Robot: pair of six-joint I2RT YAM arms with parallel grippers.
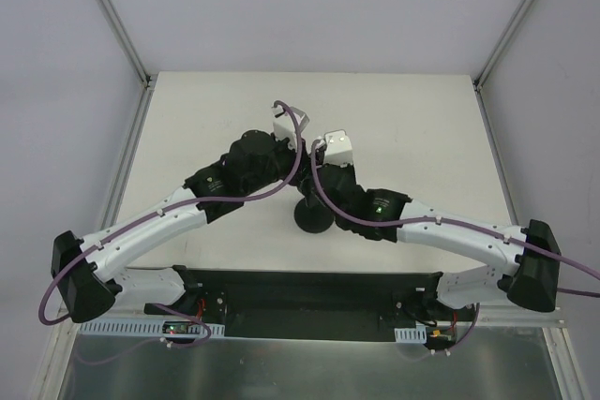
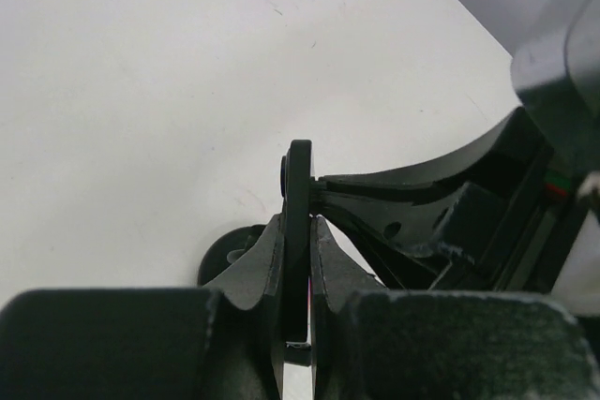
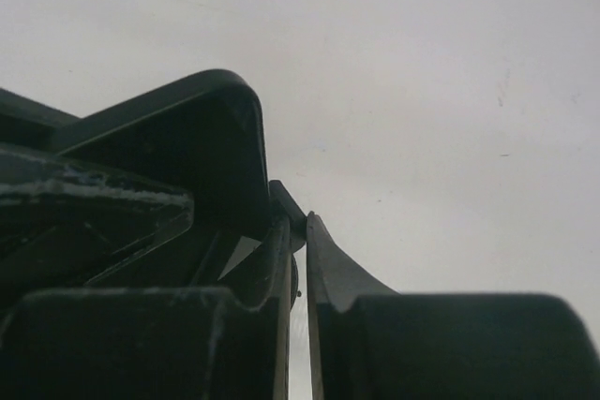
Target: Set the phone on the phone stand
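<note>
In the left wrist view my left gripper (image 2: 298, 222) is shut on the phone (image 2: 299, 170), a thin black slab seen edge-on and held upright. The phone stand's round base (image 2: 230, 252) lies on the table below and to the left. My right gripper (image 2: 375, 199) reaches in from the right, its tips against the phone's side. In the right wrist view my right gripper (image 3: 300, 222) is nearly closed on a small black piece of the stand's holder (image 3: 287, 201), with the phone's rounded corner (image 3: 216, 128) just left. From above, both grippers (image 1: 302, 158) (image 1: 321, 170) meet over the stand base (image 1: 314, 219).
The white table (image 1: 412, 119) has grey walls on three sides with metal frame posts (image 1: 112, 16) at the back corners. The black arm-mount plate (image 1: 309, 292) runs along the near edge. Purple cables loop over both wrists.
</note>
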